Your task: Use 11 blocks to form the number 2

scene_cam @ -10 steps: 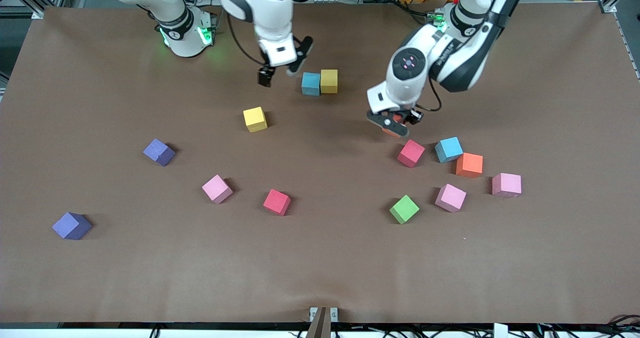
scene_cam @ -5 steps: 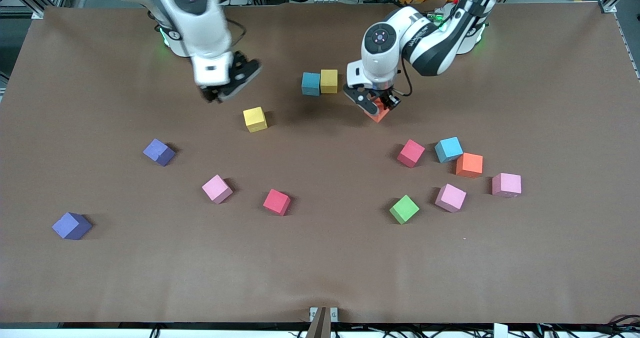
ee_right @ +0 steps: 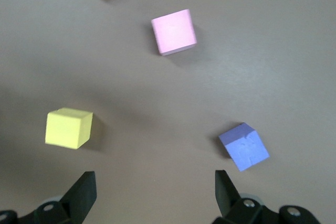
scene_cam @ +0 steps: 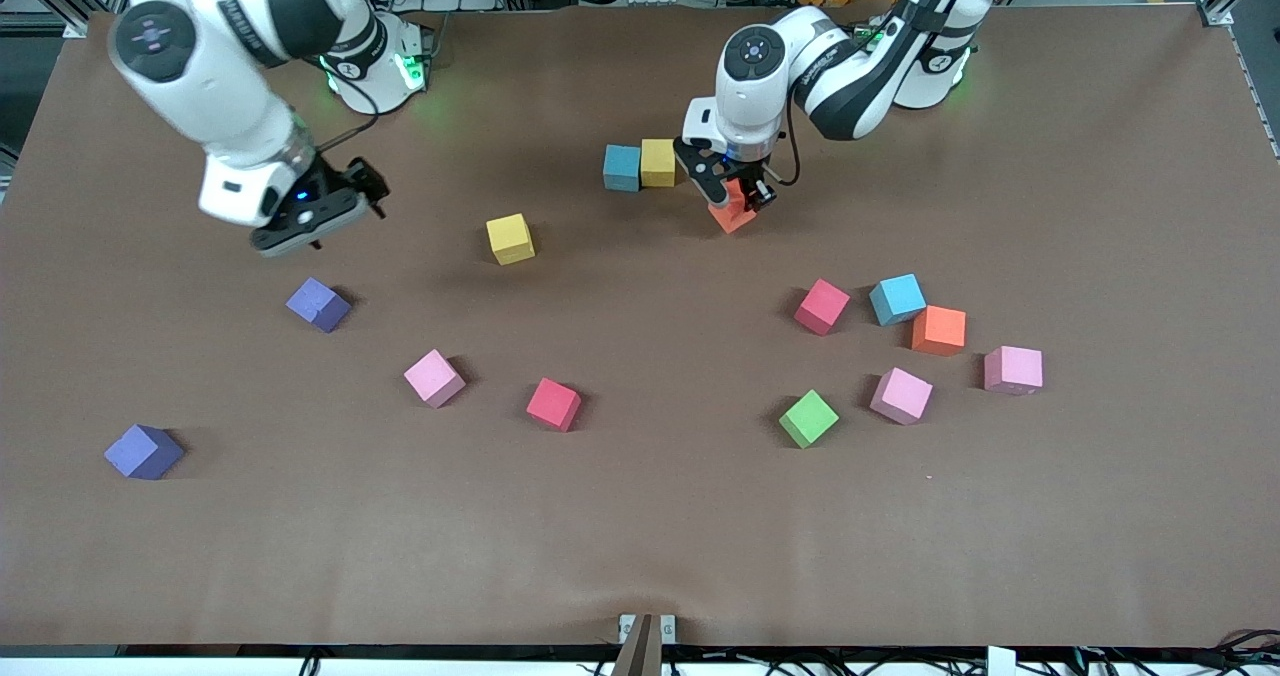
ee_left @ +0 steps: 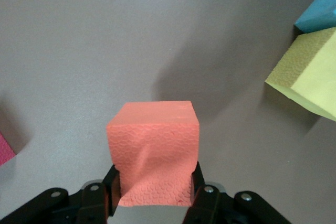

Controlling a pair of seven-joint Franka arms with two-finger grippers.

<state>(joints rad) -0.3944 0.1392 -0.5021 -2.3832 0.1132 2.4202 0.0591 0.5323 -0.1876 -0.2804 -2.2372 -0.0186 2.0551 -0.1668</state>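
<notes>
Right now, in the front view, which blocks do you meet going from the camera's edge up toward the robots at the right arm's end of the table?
Purple block → pink block → second purple block → yellow block.

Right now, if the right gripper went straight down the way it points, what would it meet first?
Probably bare table. The open right gripper points at brown surface between the yellow block and purple block; neither looks to lie in its line, though depth is unclear.
</notes>
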